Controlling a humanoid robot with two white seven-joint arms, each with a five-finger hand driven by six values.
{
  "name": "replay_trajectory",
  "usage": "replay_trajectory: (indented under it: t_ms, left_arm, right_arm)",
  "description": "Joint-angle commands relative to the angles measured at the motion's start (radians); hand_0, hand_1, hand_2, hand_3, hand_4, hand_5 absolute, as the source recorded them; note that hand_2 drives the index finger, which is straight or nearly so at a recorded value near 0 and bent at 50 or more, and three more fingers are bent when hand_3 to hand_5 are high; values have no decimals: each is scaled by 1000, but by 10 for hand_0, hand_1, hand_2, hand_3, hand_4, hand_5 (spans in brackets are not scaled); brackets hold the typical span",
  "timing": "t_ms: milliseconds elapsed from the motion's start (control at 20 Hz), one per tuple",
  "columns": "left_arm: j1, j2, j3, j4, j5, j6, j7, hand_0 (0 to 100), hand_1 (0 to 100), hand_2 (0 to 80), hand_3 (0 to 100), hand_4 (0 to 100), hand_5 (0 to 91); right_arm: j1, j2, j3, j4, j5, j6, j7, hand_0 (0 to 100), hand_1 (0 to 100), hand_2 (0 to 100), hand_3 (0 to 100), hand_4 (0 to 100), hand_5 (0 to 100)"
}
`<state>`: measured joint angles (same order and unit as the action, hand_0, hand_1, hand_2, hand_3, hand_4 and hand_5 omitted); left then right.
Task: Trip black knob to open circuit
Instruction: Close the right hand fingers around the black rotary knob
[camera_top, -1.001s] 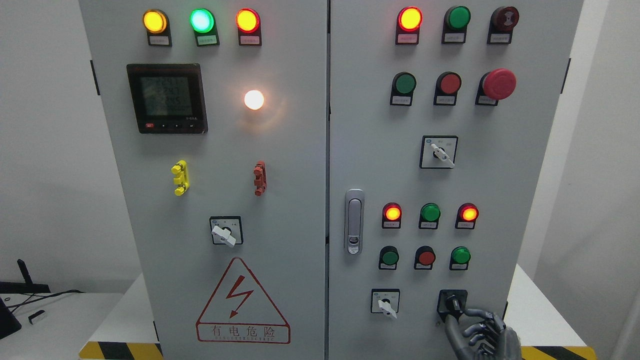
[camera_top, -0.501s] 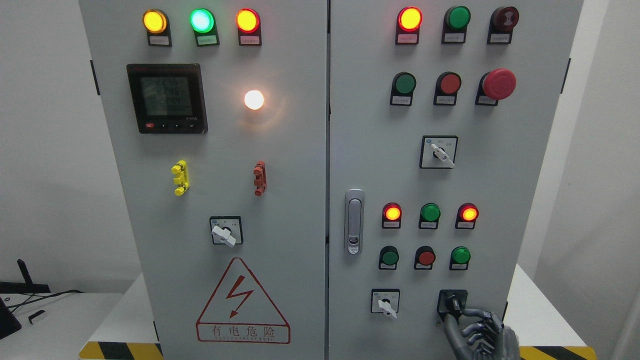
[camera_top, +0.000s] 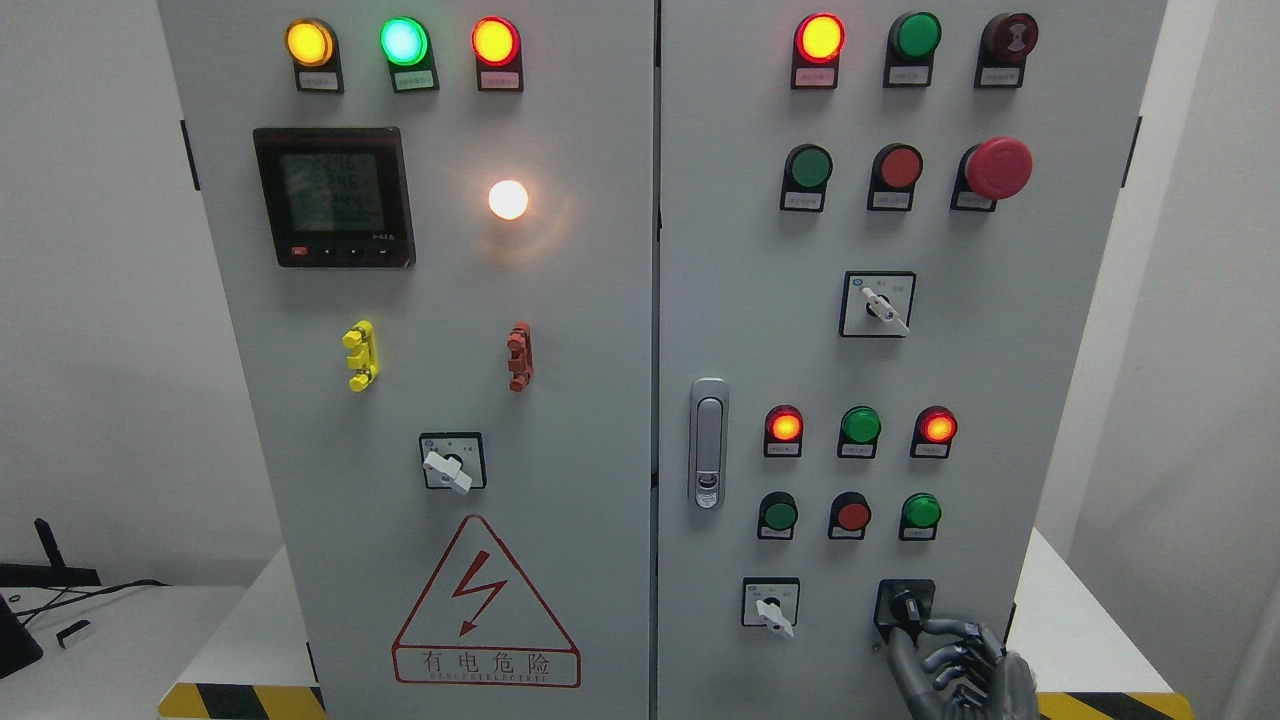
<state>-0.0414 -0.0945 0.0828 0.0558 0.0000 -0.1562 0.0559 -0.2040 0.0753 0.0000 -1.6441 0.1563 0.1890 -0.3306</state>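
Curling around the black knob (camera_top: 908, 607), the right hand (camera_top: 962, 672) has its dark fingers (camera_top: 945, 628) grasping the handle from the four o'clock side, low on the right door of the grey cabinet (camera_top: 620, 330). Turning well means a firm pinch and a wrist twist, not a pull. The knob's long axis appears near upright, tip towards eleven o'clock.
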Motion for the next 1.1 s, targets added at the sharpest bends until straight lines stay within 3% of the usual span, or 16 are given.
replay_trajectory:
  t_ms: [0,1051]
  left_arm:
    - [0,1,0,-1,-31,0,-1,120,389,0,0,0,0]
    - [0,1,0,-1,-31,0,-1,120,389,0,0,0,0]
  right_arm:
    - [0,3,32,0,0,6,-7,271,756,490,774,857,979]
    - [0,14,45,-2,0,7,-10,285,754,500,786,861,980]
